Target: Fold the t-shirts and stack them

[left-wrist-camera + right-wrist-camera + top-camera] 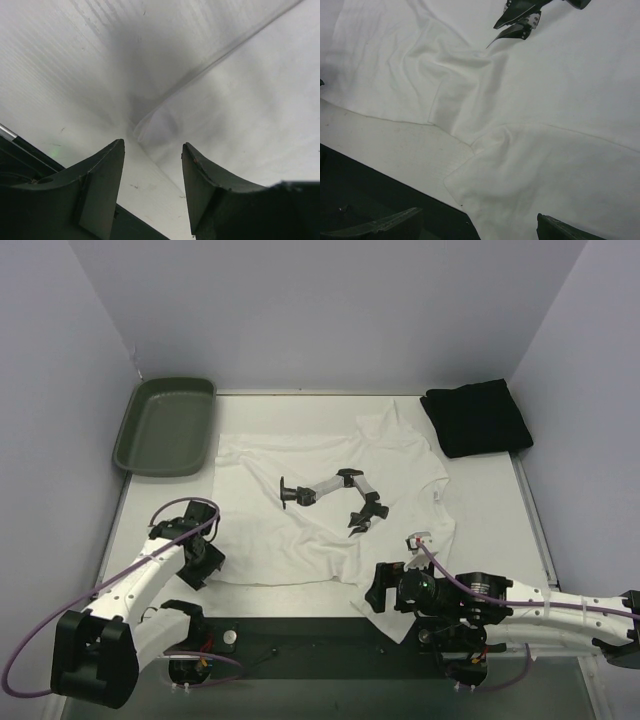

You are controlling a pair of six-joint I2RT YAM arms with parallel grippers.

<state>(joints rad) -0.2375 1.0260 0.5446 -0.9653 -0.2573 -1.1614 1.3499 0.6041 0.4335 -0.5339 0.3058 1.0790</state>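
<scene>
My left fingers (pixel 100 190) stood parted at the lower-left corner of the printed white cloth t-shirt (pixel 300 540), right fingers (pixel 380 227) released; I judged both should pinch hem corners evenly.

Am seeing white t-shirt (pixel 260 540) as soft matt cloth; black t-shirt (pixel 477 418), matt cloth too; tray (pixel 128 430) showing smooth, faintly glossy plastic; my left fingers (pixel 100 185) looking matt dark plastic.

White tee (pixel 260 540) printed, black tee (pixel 477 418) plain; dk green tray (pixel 165 425).
</scene>
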